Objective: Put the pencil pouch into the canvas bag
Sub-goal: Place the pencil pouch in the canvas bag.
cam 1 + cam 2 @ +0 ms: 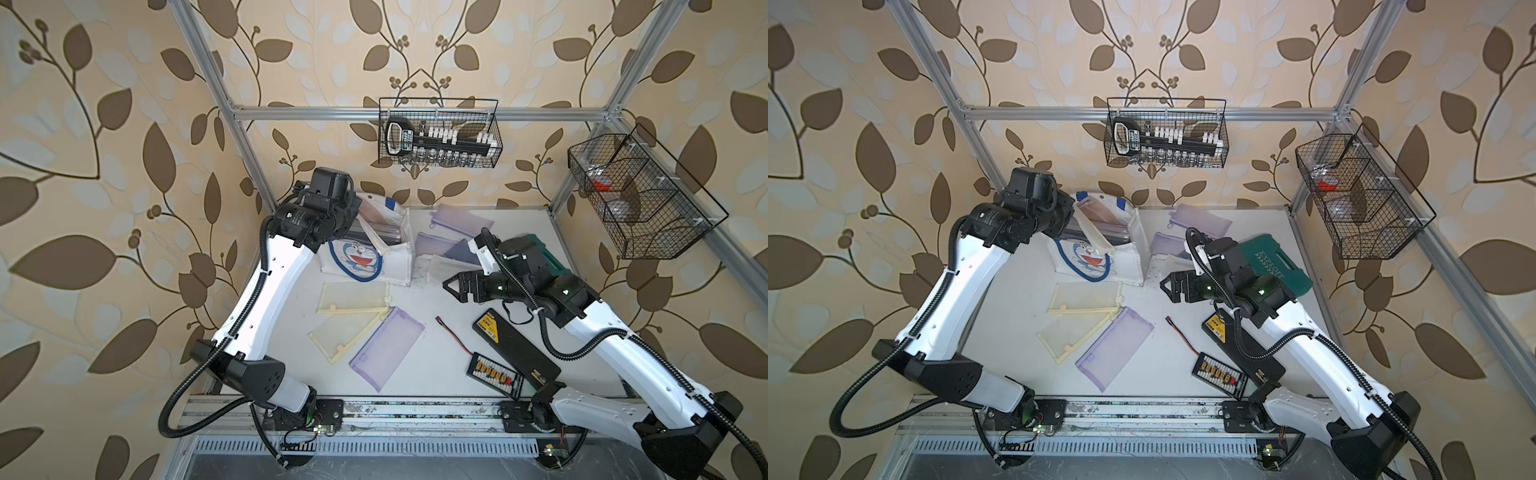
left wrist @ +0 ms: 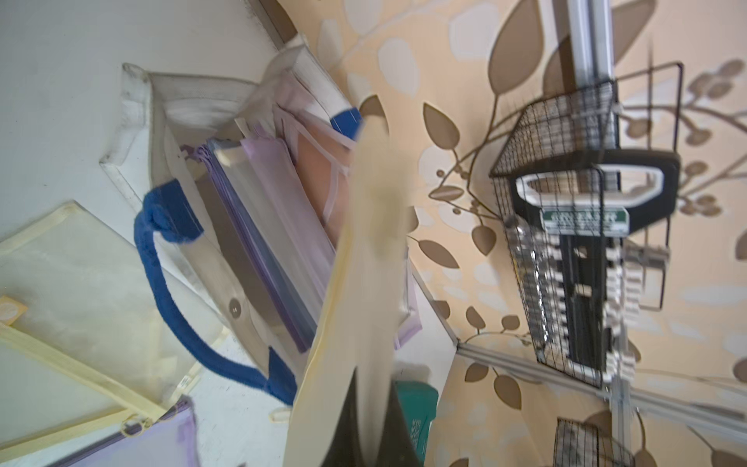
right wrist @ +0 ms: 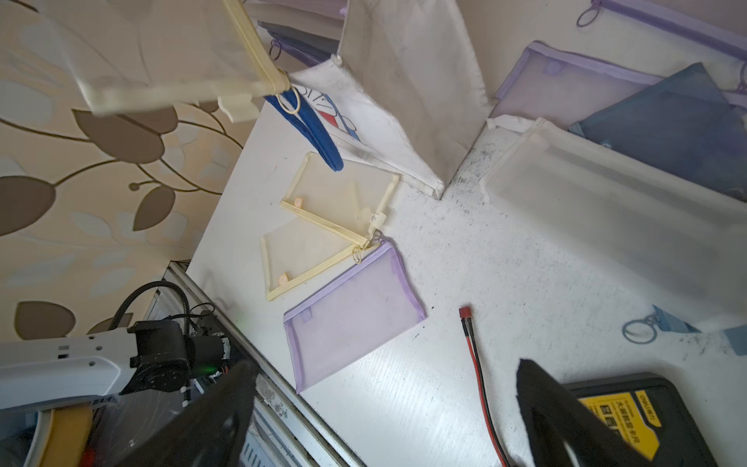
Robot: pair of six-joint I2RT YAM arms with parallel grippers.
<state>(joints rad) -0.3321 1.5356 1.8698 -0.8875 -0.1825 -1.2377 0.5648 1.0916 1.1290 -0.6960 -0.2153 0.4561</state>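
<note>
Operator, your left claw (image 2: 364,404) is gripping the pencil pouch (image 2: 364,263) over the canvas bag (image 1: 1127,266) while your right claw (image 3: 384,388) is hanging released.

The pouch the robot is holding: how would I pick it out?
At the table's back left stands the white canvas bag with a cartoon cat. Slanting over its open top, pinched by the left gripper, is the pencil pouch: pale yellow like two others, but those lie flat.

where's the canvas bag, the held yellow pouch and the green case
canvas bag (image 1: 361,259): a top view, cat face on its front pocket
yellow pouch (image 2: 364,283): left wrist view, middle of its side
green case (image 1: 1273,259): a top view, lid at the lettering
</note>
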